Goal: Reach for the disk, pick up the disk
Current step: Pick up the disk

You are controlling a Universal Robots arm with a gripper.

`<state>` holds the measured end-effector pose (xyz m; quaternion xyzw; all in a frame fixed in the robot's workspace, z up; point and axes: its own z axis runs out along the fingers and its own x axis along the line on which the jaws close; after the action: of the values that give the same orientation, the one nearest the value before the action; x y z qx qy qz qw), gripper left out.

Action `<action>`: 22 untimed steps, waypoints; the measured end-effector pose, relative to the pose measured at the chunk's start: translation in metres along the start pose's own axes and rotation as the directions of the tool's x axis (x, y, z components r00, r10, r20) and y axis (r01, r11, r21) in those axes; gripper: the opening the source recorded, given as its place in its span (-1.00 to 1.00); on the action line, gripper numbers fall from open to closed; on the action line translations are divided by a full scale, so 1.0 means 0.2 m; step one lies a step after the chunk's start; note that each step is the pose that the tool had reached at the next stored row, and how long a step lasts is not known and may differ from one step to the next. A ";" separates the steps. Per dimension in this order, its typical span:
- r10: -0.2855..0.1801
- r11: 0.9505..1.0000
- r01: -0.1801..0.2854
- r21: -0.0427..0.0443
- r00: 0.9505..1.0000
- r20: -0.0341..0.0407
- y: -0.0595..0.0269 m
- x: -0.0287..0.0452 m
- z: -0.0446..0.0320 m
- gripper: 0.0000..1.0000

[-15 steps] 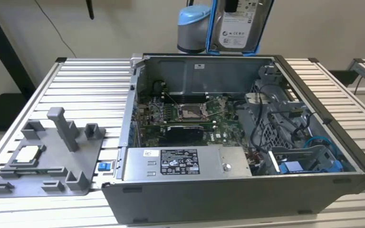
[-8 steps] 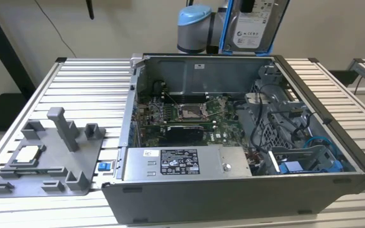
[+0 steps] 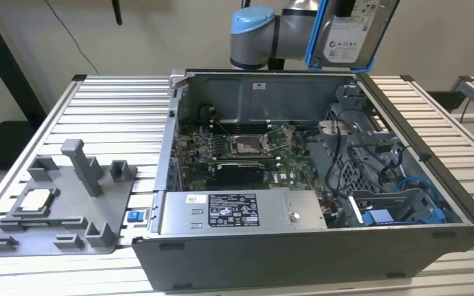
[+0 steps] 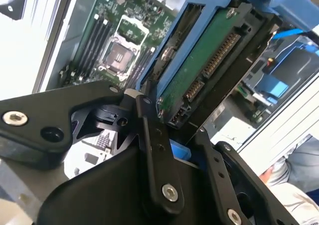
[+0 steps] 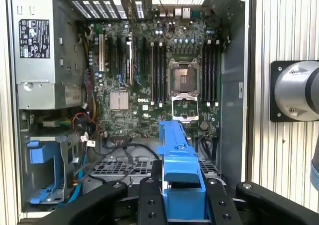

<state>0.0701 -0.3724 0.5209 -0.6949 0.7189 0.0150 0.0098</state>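
An open computer case lies on its side on the slatted metal worktop, its inside facing up. In the exterior view, a green motherboard with a bare processor socket covers the floor of the case, a grey power supply box with a black-and-white label sits along the near wall, and a tangle of black cables and a blue drive cage fill the side toward the exterior view's right. On the worktop at the exterior view's left stands a grey plastic fixture with upright posts, and a small square silver chip rests in one of its pockets.

The disk hangs in the air above the far rim of the case, well clear of the cables and the cage below, standing on edge with its white label facing the exterior camera and its blue bracket framing both sides. The arm's grey and blue wrist joint is just beside it.

In the second wrist view the gripper has its black jaws clenched on the disk, one finger pressed against the blue bracket at the connector end, the green circuit side showing. In the first wrist view the blue bracket sits between the jaws, over the motherboard.
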 end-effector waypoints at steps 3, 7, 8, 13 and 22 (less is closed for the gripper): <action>0.000 1.000 0.000 -0.001 1.000 0.000 -0.060 -0.002 0.000 -1.00; 0.000 1.000 0.000 -0.001 1.000 0.000 -0.097 -0.004 0.000 -1.00; 0.000 1.000 0.000 -0.001 1.000 0.000 -0.096 -0.004 0.000 -1.00; 0.000 1.000 0.000 -0.001 1.000 0.000 -0.097 -0.002 -0.001 -1.00; 0.000 1.000 0.000 -0.001 1.000 0.000 -0.100 0.053 -0.002 -1.00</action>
<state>0.0897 -0.3838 0.5209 -0.6949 0.7189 0.0153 0.0095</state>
